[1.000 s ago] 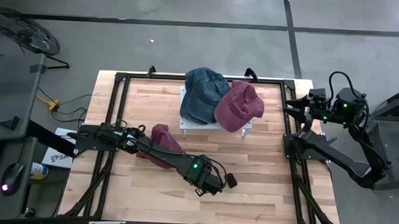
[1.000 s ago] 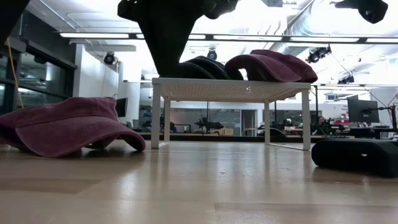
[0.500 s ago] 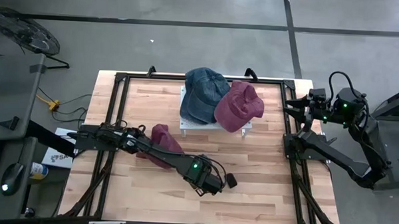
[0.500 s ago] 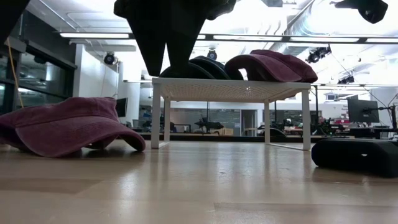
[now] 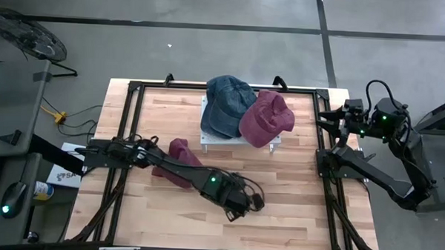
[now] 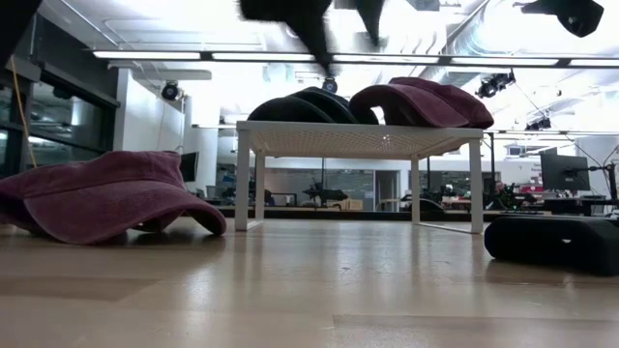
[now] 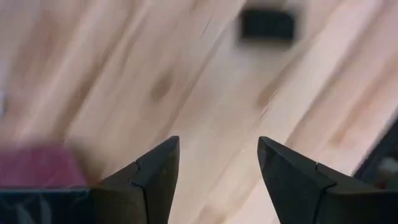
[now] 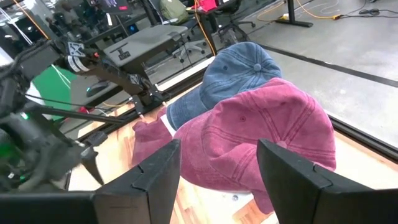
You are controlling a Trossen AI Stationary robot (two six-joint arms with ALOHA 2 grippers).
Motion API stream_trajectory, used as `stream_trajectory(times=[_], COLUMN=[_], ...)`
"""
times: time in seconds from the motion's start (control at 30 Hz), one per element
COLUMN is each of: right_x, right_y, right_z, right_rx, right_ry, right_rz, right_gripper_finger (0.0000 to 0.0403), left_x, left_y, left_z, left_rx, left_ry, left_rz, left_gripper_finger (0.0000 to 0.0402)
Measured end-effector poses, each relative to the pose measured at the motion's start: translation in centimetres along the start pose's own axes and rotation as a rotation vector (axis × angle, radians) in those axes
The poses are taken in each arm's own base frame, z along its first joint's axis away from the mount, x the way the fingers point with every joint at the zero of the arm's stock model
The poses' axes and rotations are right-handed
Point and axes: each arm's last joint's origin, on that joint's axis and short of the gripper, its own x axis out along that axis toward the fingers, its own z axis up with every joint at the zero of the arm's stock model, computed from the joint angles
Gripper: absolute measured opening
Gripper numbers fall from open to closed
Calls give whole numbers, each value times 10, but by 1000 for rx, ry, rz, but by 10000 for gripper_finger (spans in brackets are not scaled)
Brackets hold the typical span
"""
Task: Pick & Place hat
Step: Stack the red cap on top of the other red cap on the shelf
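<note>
Wooden table point(image 5: 294, 209): maroon hat point(image 5: 178, 159) lies behind open left hand point(image 5: 243, 207).

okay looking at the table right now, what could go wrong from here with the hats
The maroon hat on the table lies right beside the left arm's links, so a sweep could drag it.

The left claw is open over bare wood, holding nothing, and would need to come back for that hat.

The blue hat and the maroon hat on the rack overhang the white rack; a nudge might tip one off.

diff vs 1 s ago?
The left tool opened over bare wood and lifted in the low view, holding nothing. The maroon cap on the table, the blue cap and maroon cap on the white rack, and the right tool stayed put.
</note>
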Motion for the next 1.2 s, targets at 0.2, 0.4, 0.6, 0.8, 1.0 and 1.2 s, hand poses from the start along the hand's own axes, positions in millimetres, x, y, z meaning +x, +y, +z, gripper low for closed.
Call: stream_trajectory(times=[0.2, 0.4, 0.6, 0.8, 1.0, 1.2], right_x=[0, 0, 0, 0, 0, 0], right_y=[0, 0, 0, 0, 1, 0], right_z=[0, 0, 0, 1, 2, 2], right_rx=[2, 7, 6, -8, -17, -27], right_ry=[1, 2, 0, -12, -15, -15], right_rz=[0, 0, 0, 3, 4, 3], right_gripper_finger=[204, 204, 204, 204, 204, 204], left_x=[-18, -26, -36, -57, -110, -162], left_y=[-11, -3, 9, 14, 18, 16], left_z=[34, 81, 108, 104, 108, 102], left_rx=[163, 272, 404, 470, 507, 658], left_ry=[-323, -596, -793, -882, -1102, -1239], left_rz=[-165, -230, -118, 153, 385, 683], left_gripper_finger=[213, 213, 213, 213, 213, 213])
